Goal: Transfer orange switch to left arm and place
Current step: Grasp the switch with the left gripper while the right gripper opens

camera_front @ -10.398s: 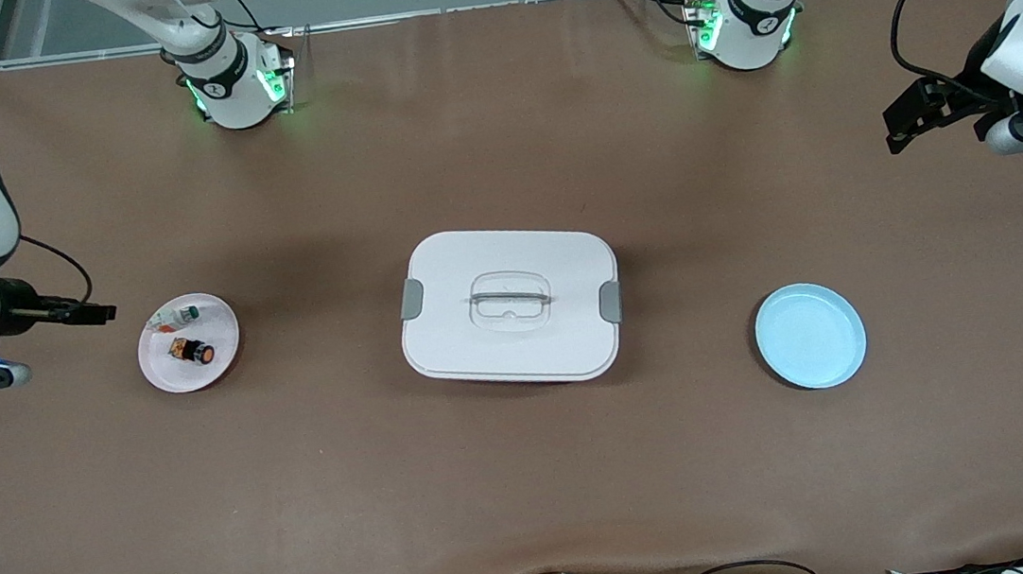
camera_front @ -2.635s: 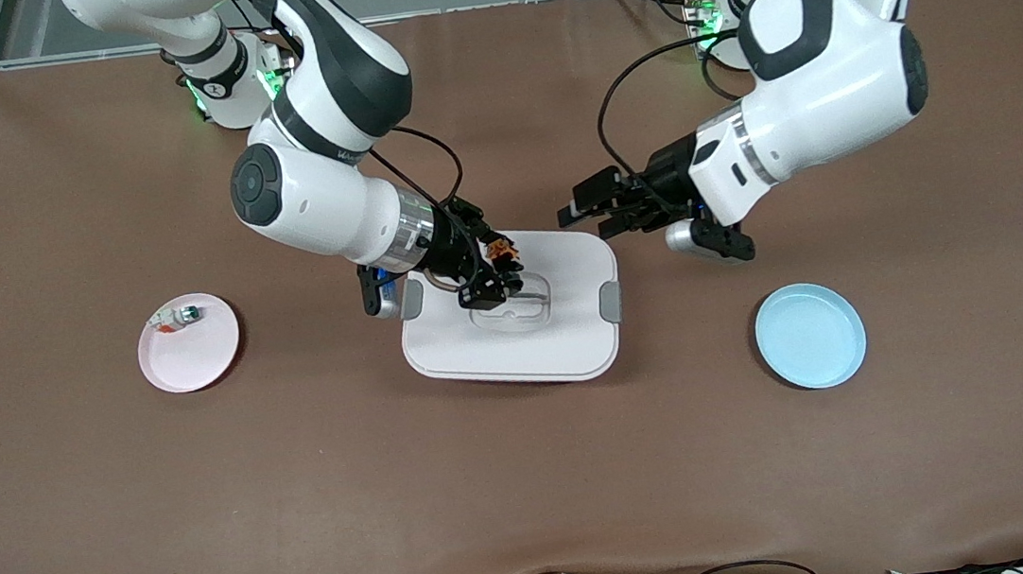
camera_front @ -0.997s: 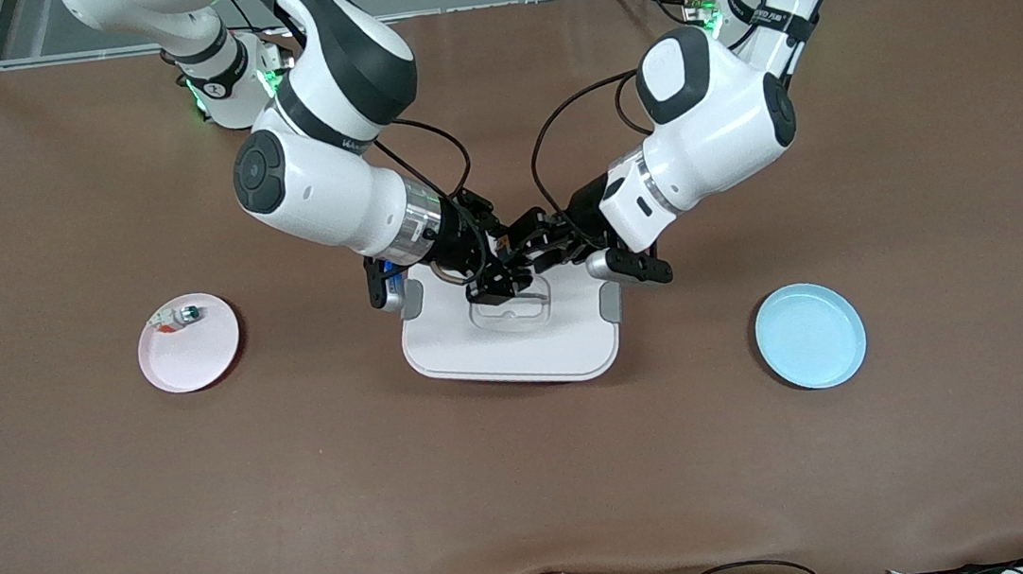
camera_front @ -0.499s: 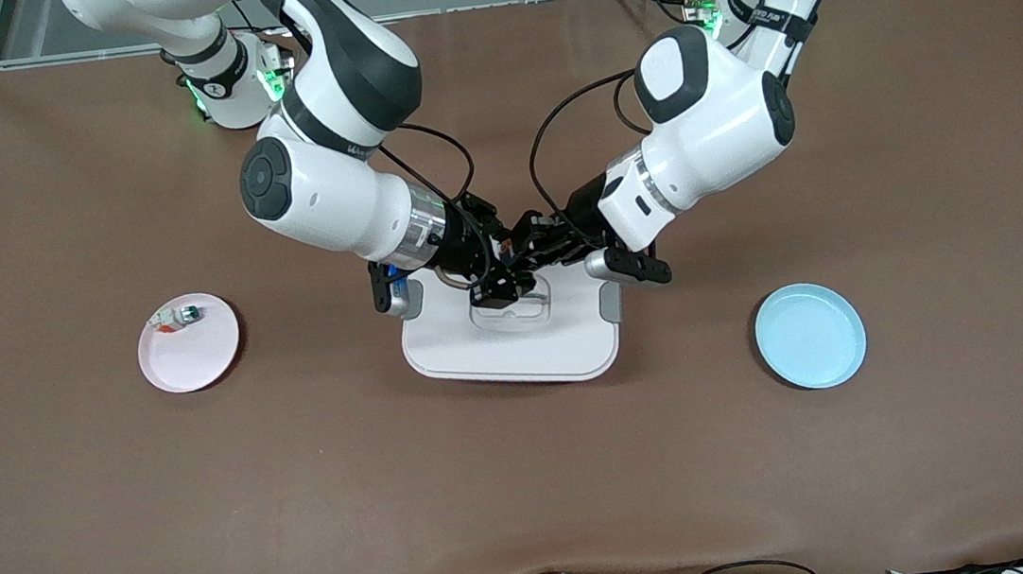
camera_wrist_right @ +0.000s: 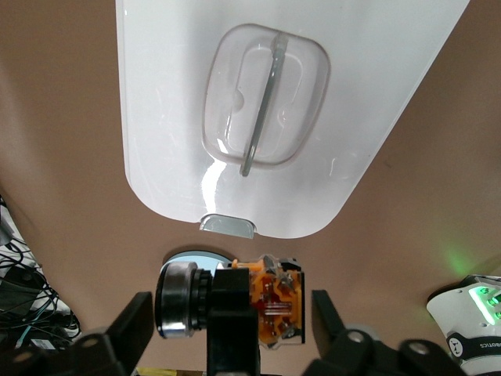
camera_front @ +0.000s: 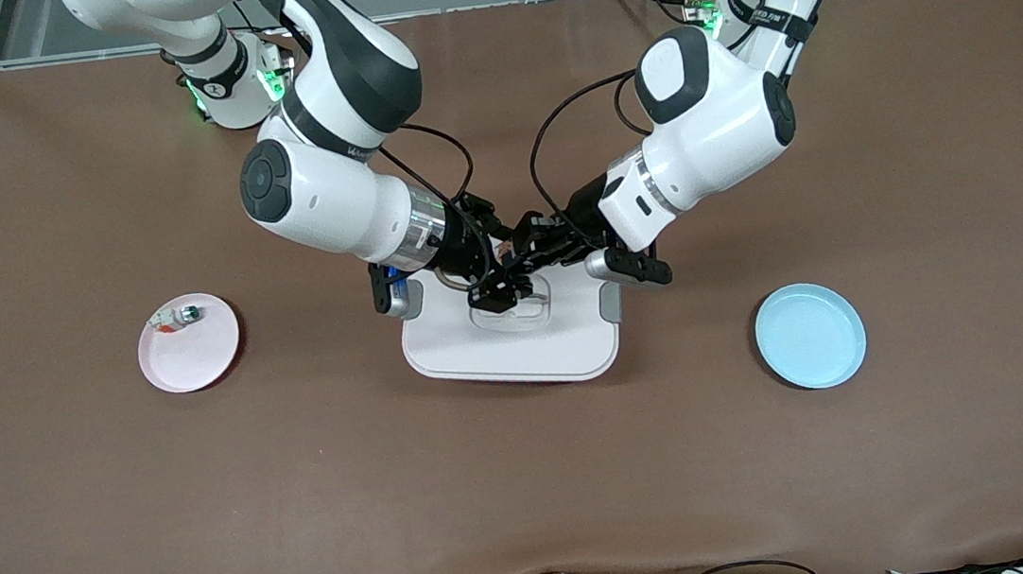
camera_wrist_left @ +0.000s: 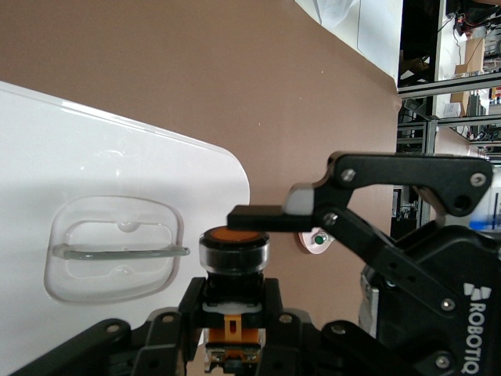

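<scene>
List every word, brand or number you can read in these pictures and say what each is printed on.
"ROBOTIQ": on the black body of the right gripper, as the left wrist view shows it.
Lettering on the black bands of both arms: too small to read.
Box, both plates, orange switch: no text visible.

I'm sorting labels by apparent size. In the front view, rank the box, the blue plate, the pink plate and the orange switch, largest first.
1. box
2. blue plate and pink plate: they look alike in size, so no ranking between them
3. orange switch, by far the smallest, mostly hidden between the grippers above the box
</scene>
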`<state>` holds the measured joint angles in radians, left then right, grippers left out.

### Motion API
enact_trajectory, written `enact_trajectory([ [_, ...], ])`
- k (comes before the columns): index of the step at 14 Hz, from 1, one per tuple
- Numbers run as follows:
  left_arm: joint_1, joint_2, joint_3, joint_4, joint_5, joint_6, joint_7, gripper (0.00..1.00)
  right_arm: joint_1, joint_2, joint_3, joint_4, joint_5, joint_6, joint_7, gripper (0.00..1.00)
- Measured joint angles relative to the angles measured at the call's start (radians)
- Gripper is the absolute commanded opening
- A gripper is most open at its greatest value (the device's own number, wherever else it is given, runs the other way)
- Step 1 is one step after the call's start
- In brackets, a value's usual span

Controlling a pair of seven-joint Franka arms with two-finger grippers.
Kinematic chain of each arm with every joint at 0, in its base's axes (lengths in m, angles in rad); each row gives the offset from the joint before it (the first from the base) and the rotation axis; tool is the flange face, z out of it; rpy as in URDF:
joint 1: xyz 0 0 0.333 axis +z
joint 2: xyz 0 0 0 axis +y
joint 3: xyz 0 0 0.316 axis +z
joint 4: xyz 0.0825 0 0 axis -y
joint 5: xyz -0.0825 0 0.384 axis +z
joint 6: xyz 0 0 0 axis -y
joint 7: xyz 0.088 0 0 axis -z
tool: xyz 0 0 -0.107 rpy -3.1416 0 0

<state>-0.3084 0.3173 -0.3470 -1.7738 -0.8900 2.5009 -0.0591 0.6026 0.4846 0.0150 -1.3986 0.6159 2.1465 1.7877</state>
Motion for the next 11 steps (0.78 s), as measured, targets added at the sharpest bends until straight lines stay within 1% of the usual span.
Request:
enact_trajectory([
  [4,0.004,0.0,0.001,0.0,0.022,0.0,0.005,0.0,-0.002,0.0,-0.01,0.0,-0.001,-0.005,-0.016,1.0],
  [6,0.007,0.0,0.003,0.0,0.048,0.0,0.007,0.0,-0.012,0.0,-0.017,0.002,-0.002,-0.037,-0.05,1.0],
  [8,0.028,0.0,0.005,0.0,0.137,-0.017,0.007,0.0,-0.031,0.0,-0.023,0.004,-0.008,-0.085,-0.118,1.0],
  [9,0.052,-0.001,0.006,0.0,0.193,-0.045,0.007,0.0,-0.044,0.0,-0.024,0.006,-0.021,-0.114,-0.163,1.0],
  [11,0.111,-0.008,0.007,0.007,0.303,-0.122,0.007,0.0,-0.07,0.0,-0.025,0.011,-0.085,-0.201,-0.251,1.0],
])
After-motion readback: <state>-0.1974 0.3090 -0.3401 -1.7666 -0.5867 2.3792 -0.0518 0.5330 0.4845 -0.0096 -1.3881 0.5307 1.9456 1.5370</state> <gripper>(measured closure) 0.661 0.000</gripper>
